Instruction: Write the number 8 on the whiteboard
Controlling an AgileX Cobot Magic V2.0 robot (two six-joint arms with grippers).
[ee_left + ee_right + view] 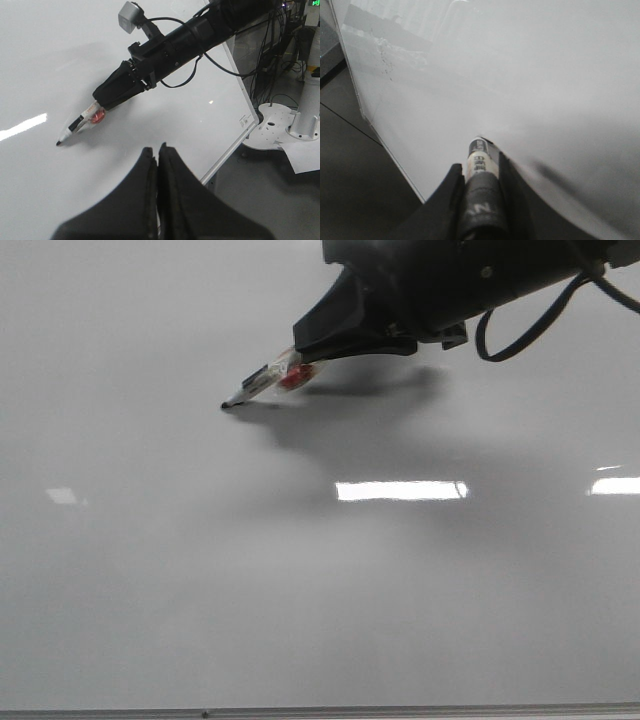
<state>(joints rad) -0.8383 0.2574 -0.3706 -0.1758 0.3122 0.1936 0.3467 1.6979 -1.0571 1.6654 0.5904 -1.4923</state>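
Whiteboard (150,580) fills nearly the whole front view, glossy and pale grey, with bright rectangular reflections across the middle and a thin metal strip along the bottom edge. No stroke of the number 8 shows on it in any view.

From the upper right of the front view the right gripper (300,360) reaches down and left, its black fingers clamped on a marker (262,380). The marker is tilted, its dark tip at centre left of the frame touching or just above the board; a red patch shows on the barrel beside the fingers. A soft shadow lies on the board under the arm, and a black cable loops at upper right.

The left wrist view shows the same arm crossing from upper right to centre left, with the marker tip at left of the frame. At bottom centre the left gripper (158,155) has its two fingers pressed together with nothing between them, near the board's edge.

The right wrist view shows the marker's labelled barrel held between the fingers, pointing at the board.
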